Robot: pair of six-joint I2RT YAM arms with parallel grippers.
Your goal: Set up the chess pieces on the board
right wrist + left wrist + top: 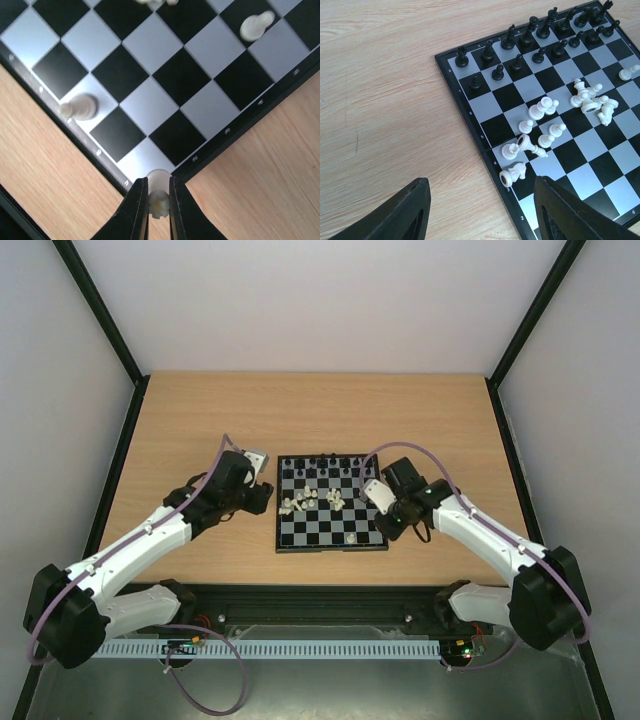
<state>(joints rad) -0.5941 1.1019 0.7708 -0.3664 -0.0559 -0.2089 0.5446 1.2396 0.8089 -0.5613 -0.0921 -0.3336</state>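
Note:
The board (300, 531) lies between my arms. Black chess pieces (540, 40) stand in two rows along its far side (325, 468). Several white pieces (542, 107) are scattered mid-board, some toppled, such as the knight (515, 172) near the left edge. My left gripper (480, 185) is open over the board's left edge (262, 465) and holds nothing. My right gripper (158, 192) is shut on a white piece with a notched top (159, 204), held over the board's near right corner (388, 525). A white bishop (80, 107) stands on the near edge row.
Bare wooden table (200, 420) surrounds the board on all sides. A black frame (125, 440) borders the table, and white walls stand behind it. A lone white pawn (255, 26) stands near the board's right edge.

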